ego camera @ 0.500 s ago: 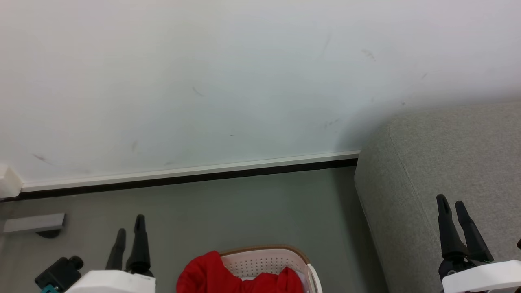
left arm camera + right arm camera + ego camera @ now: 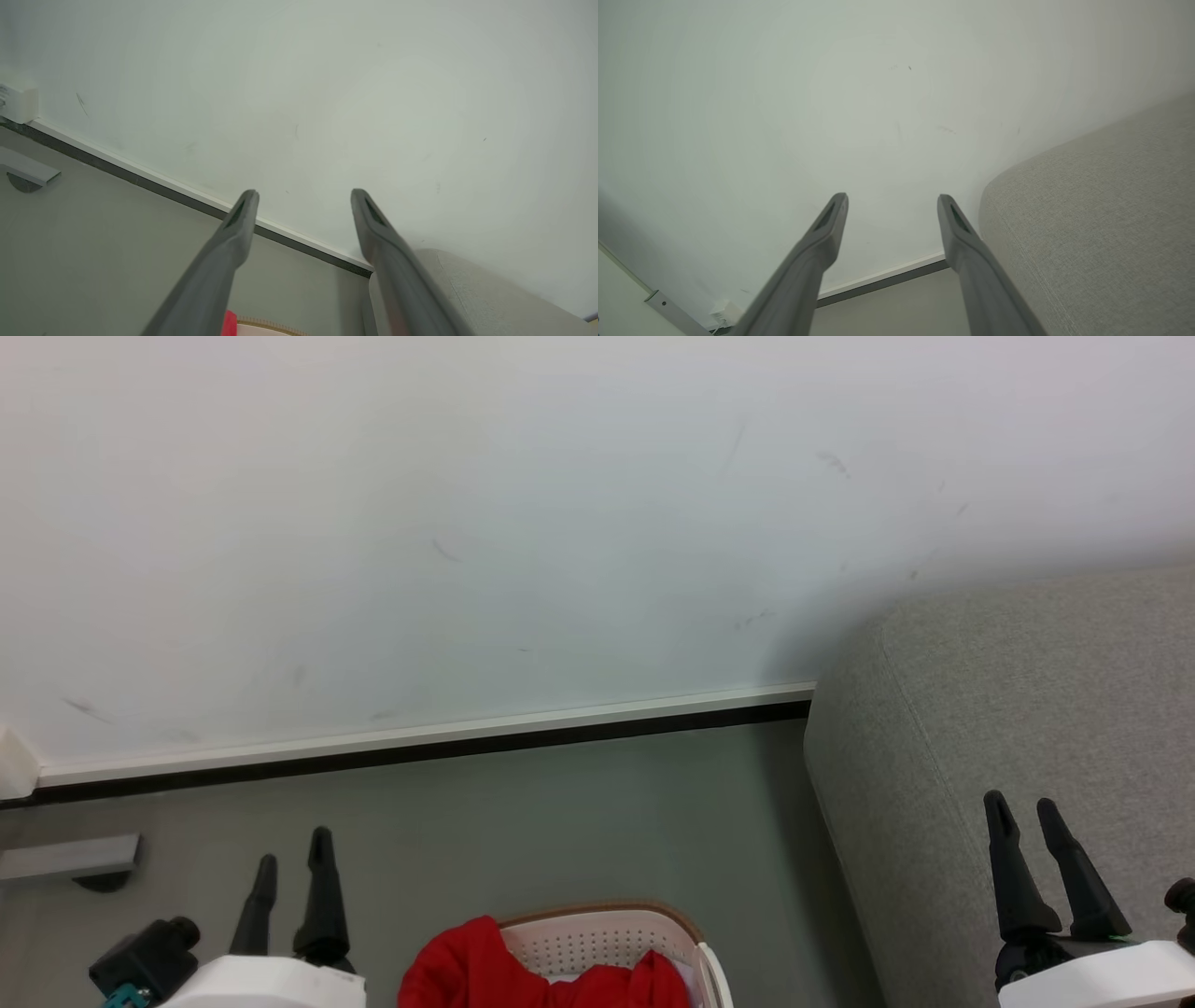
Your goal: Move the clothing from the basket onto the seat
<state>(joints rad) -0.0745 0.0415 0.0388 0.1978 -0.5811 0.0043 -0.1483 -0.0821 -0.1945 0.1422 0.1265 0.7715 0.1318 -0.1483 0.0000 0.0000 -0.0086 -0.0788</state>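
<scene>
My head view has only drifted slightly: the clothing (image 2: 467, 966) still lies in the basket (image 2: 607, 933) near the seat (image 2: 1027, 691), both jaws open and empty.

We see our left gripper (image 2: 304, 198) with its fingers spread wide and nothing between them, pointing at the wall (image 2: 327, 93). Low on the floor (image 2: 93, 242), a sliver of clothing (image 2: 229, 323) touches the basket (image 2: 273, 323) rim. The seat (image 2: 467, 294) corner stands where floor meets wall.
</scene>
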